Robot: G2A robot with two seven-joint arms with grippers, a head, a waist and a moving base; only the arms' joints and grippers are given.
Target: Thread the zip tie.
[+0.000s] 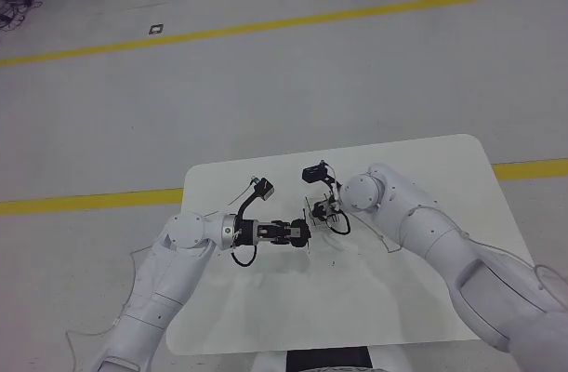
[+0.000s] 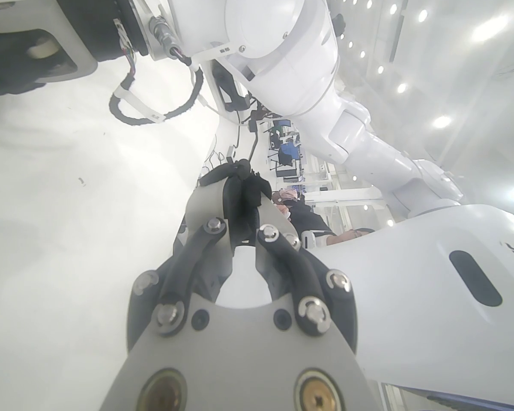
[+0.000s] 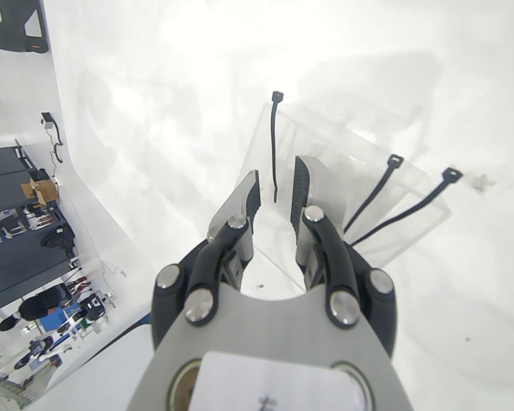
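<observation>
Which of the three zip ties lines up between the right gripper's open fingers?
The lone zip tie, apart from the pair leaning together outside the right gripper.

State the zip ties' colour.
The zip ties are black, best seen in the right wrist view.

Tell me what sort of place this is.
Probably a robotics lab or test hall: a pale floor with yellow line markings, a white table, and rows of ceiling lights over distant workstations.
</observation>
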